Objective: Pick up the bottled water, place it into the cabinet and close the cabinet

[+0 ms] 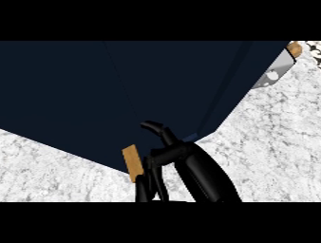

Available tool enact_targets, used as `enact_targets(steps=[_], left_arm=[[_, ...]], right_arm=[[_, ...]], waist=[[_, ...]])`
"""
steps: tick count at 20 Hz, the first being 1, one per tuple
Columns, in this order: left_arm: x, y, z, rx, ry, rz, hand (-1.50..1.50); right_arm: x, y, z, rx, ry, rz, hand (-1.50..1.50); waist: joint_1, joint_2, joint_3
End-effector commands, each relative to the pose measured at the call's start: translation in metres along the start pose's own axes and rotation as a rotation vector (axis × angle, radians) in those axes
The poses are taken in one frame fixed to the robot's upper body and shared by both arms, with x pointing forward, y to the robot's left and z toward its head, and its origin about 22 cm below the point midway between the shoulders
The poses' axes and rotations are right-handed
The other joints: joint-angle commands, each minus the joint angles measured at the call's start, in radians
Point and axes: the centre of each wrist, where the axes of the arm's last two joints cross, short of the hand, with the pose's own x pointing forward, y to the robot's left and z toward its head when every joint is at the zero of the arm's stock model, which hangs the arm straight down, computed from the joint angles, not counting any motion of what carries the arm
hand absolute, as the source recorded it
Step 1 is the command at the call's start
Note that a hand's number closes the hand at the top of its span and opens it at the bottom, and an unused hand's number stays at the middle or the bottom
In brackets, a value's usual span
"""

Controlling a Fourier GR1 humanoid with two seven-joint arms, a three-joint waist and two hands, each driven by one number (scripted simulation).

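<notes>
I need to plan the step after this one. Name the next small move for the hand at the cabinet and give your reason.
Probably push the door further toward closed. The cabinet fills most of the view with its dark door angled at the right, and one hand, seemingly the right, sits at its lower edge by the wooden handle. No bottle shows, so it may already be inside, though I cannot confirm that.

Lighting: you had even, soft light with no single source to trace. The pale speckled counter (275, 142) read bright along its right and lower left parts. The dark navy cabinet (86, 90) stayed nearly flat in tone, its panels told apart only by faint edges. The black hand (191, 166) showed slight sheen on its curves. You saw no cast shadows, glare or edge distortion.
</notes>
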Motion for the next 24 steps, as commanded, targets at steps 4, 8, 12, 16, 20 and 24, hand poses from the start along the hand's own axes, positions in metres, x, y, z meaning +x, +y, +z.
enact_targets(steps=[4,8,12,16,20,24], left_arm=[[0.010,0.016,0.015,0.003,0.008,-0.010,-1.50],[0.017,0.020,0.024,0.010,-0.019,0.004,-1.50],[0.019,0.039,0.024,0.029,-0.018,-0.006,-1.50],[0.044,0.034,0.039,0.043,-0.018,-0.023,-1.50],[0.040,0.025,0.022,0.017,-0.035,-0.018,-1.50],[0.035,0.025,0.022,0.029,-0.012,-0.006,-1.50]], right_arm=[[0.026,-0.038,-0.051,0.026,-0.060,-0.112,1.50],[0.025,-0.067,-0.069,0.011,-0.063,-0.107,1.50],[0.028,-0.098,-0.093,0.010,-0.052,-0.113,1.50],[0.031,-0.128,-0.102,0.020,-0.037,-0.076,1.50],[0.029,-0.127,-0.127,0.074,-0.009,-0.060,1.50],[0.022,-0.119,-0.138,0.099,-0.011,-0.051,1.50]], waist=[[-0.008,-0.008,-0.001],[-0.012,-0.009,-0.001],[-0.019,-0.008,-0.001],[-0.009,-0.009,-0.001],[-0.012,-0.007,-0.001],[-0.013,-0.006,-0.001]])
